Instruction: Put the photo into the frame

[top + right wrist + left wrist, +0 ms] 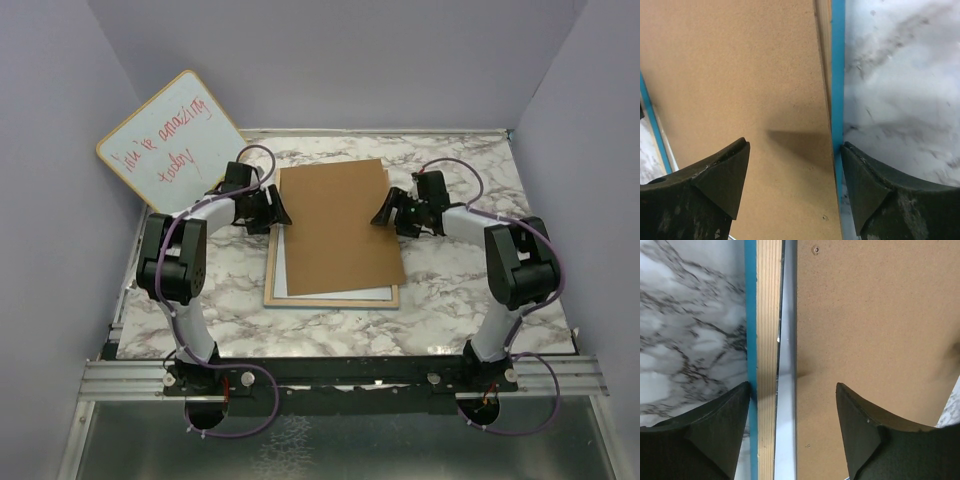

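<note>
Marble tabletop (450, 300) fills the booth, and on it, just past the arm bases, the frame (330, 301) lies back up, its long axis running away from the arms. Inside its near rail shows a white strip, which I take for the photo (350, 293) lying face down; its picture side is hidden. A brown board (335, 225) lies over it, slightly skewed, so squaring it looks like the coming job. Farther along, the left gripper (275, 208) straddles the left rail and the right gripper (385, 212) the board's right edge, equally near, both spread and pinching nothing. The top view shows the skew; the left wrist shows the pale gap between rail and board. A whiteboard (170, 135) leans behind.
</note>
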